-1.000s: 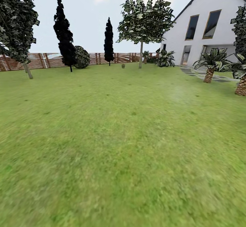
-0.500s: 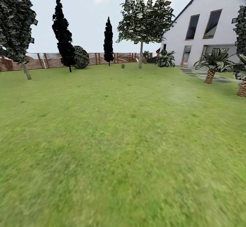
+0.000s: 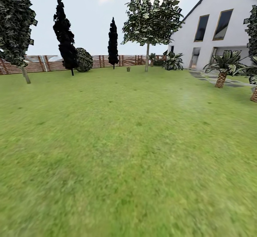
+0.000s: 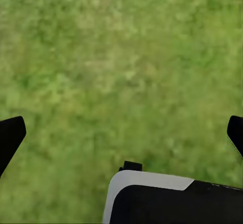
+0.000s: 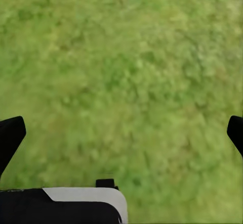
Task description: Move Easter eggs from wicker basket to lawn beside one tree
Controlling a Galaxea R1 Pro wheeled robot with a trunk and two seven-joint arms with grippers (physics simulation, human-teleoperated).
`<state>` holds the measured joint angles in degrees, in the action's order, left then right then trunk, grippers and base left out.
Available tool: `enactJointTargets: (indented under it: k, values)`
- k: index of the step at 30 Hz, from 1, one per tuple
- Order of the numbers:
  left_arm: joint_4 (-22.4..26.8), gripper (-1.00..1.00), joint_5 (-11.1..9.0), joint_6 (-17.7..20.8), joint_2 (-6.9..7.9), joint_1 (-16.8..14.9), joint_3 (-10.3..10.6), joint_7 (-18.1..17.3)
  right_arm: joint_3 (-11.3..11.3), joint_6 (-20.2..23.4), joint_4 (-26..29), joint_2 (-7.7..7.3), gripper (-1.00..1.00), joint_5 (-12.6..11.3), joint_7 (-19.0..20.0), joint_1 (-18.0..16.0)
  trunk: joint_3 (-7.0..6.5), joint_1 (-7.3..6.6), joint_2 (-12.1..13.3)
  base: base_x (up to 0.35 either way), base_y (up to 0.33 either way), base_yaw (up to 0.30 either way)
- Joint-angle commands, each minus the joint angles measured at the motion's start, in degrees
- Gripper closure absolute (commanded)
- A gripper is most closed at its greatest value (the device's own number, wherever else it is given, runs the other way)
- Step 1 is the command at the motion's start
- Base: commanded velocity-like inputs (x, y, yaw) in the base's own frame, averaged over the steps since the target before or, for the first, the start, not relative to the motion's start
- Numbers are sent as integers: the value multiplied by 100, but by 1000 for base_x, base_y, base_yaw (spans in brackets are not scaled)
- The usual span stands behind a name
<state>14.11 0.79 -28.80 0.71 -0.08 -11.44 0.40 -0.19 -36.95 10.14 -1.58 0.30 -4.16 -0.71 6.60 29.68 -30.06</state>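
The lawn point(image 3: 121, 140) spreads wide and flat ahead of me. Far off, near the fence, a small brown object point(image 3: 128, 69) stands on the grass; it may be the wicker basket, too small to tell. The Easter eggs are hidden from view. A tree point(image 3: 147, 56) with a thin pale trunk and a leafy canopy rises just right of that object. Over bare grass, my left gripper point(image 4: 121, 133) is open, its dark fingertips point(image 4: 10, 135) far apart. My right gripper point(image 5: 121, 133) is open too, above grass, fingertips point(image 5: 10, 133) wide apart and nothing between them.
A brown slat fence point(image 3: 107, 60) closes the far side. A second pale-trunked tree point(image 3: 25, 74) stands at the left, with two dark cypresses point(image 3: 66, 48) beyond. The white house point(image 3: 217, 26), grey stepping stones point(image 3: 210, 80) and low palms point(image 3: 221, 78) lie to the right.
The whole head view has shifted slightly: the left trees slide leftward and the palms rightward, so the camera has moved forward. Nothing on the lawn has moved.
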Motion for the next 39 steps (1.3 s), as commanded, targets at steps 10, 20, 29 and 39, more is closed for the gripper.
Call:
enactJointTargets:
  k: [10, 20, 29, 39]
  values:
    - [4, -100, 6, -12, 2, -1, -3, 4, 1, -22, -12, 8, -100, 5, -15, -2, 9, 6, -8, 342, 0, 0]
    - [4, -100, 0, -12, 8, -1, -6, 4, 1, -14, -12, 25, -100, 5, -199, -3, 9, 6, -8, 342, 0, 0]
    - [4, -100, 0, -20, 8, -1, -7, 4, 1, -54, -12, 20, -100, -2, -234, -3, 9, 6, -8, 342, 0, 0]
    - [4, -100, 0, -15, -4, -1, -7, 4, -3, -78, -8, 18, -100, -2, -235, -3, 9, 6, -8, 342, 0, 7]
